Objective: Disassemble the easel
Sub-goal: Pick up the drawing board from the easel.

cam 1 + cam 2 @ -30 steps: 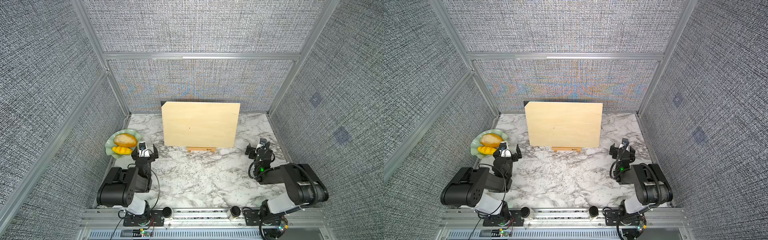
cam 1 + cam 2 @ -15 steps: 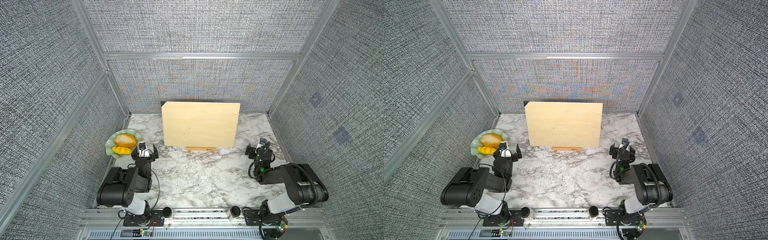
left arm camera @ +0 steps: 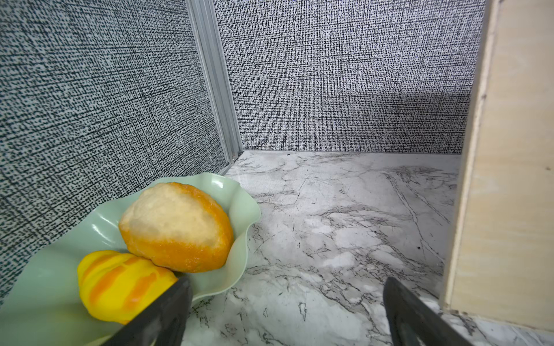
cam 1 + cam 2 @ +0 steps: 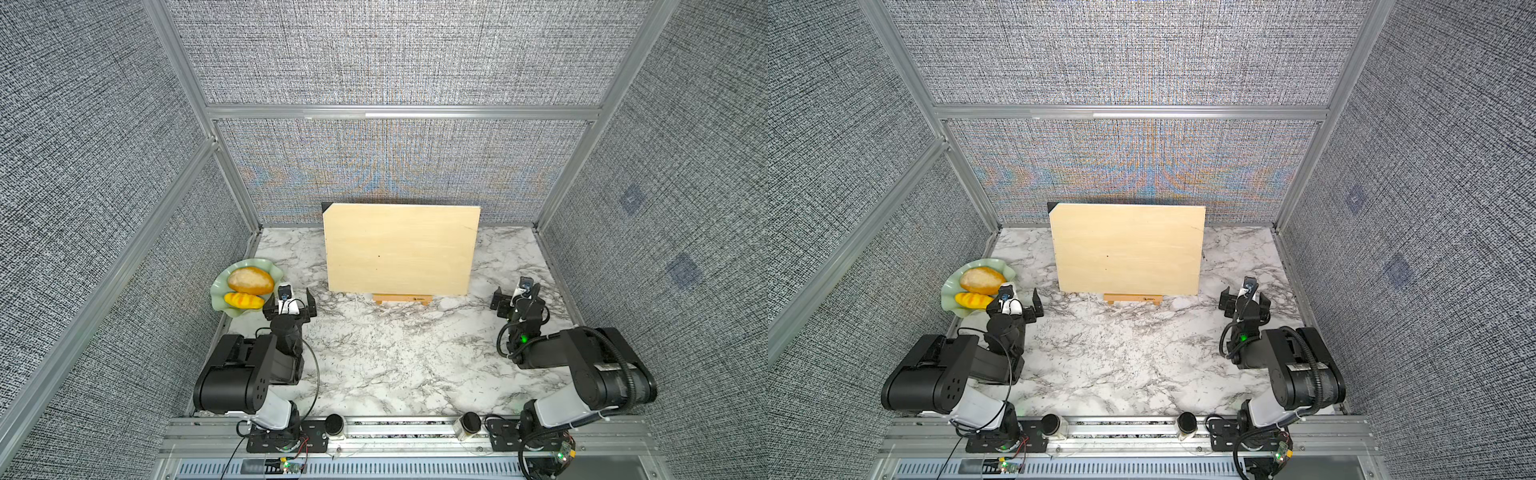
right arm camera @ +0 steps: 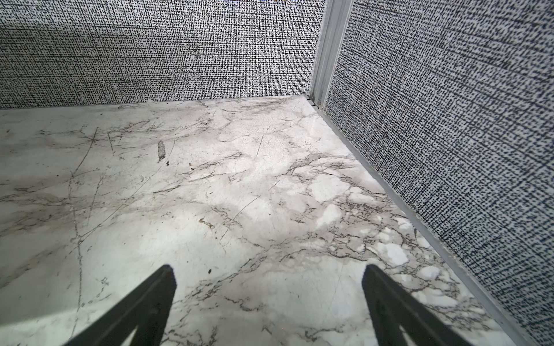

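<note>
Orange-brown wood shows only as the easel's (image 4: 402, 298) ledge bar, peeking out under the plywood board (image 4: 399, 249) propped on it at the back middle of the marble tabletop (image 4: 395, 357). The ledge's long axis runs side to side. It lies ahead of and inward from both arms, with neither clearly nearer. The left gripper (image 4: 289, 302), beside the green dish (image 4: 224, 309) of bread, and the right gripper (image 4: 517, 297) both rest low, jaws spread wide and empty. Compared with a second ago, nothing has moved: board, easel and arms sit exactly as before.
</note>
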Robot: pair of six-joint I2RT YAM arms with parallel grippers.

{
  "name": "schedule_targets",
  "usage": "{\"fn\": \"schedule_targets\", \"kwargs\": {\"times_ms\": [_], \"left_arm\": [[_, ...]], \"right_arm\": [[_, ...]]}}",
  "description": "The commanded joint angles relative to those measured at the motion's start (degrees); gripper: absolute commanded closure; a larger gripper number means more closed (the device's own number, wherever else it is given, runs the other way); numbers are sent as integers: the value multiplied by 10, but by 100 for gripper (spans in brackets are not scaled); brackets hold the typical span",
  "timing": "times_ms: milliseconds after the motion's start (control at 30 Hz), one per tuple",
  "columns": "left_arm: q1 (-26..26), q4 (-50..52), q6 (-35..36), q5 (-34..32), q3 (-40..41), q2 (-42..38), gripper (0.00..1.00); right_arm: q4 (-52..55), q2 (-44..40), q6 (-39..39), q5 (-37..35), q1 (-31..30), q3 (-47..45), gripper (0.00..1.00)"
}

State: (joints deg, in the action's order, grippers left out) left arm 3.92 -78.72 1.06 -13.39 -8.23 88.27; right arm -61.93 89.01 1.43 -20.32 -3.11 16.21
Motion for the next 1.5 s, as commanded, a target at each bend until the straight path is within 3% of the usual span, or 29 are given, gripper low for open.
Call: {"fn": "schedule_targets", "kwargs": {"times_ms": [0, 367, 600, 667, 767, 867, 1000, 1067, 1100, 1300, 1467], "left_arm": [[-1, -17, -1, 1, -2, 0, 1], [-1, -17, -2, 1, -3, 0, 2], [-1, -18, -3, 1, 0, -1, 23], [-1, -18, -2, 2, 0, -1, 24], [-1, -20, -3, 2, 1, -2, 29], [-1, -10, -1, 8, 6, -25, 39], [-1, 62, -1, 8, -3, -92, 54], [-1, 111, -6, -12, -14, -132, 70], [-1, 148, -10, -19, -24, -157, 73], [-1, 362, -27, -9, -114, -264, 69], [-1, 489, -59, 44, -196, -282, 67]], "right_arm": [[-17, 0, 0, -3, 0, 2, 1], [-10, 0, 2, 5, 3, 6, 1], [-8, -1, 3, 11, 6, 6, 2], [-8, -1, 4, 11, 6, 5, 6], [-13, -2, 4, 7, 6, 3, 20], [-20, -15, 11, -12, 6, -7, 32], [-54, -32, 7, -1, 7, -33, 35], [-41, -47, 7, 3, 7, -34, 35], [-25, -55, 6, 6, 7, -30, 36], [74, -124, 5, 21, 9, -7, 35], [265, -216, 51, 83, 20, 50, 32]]}}
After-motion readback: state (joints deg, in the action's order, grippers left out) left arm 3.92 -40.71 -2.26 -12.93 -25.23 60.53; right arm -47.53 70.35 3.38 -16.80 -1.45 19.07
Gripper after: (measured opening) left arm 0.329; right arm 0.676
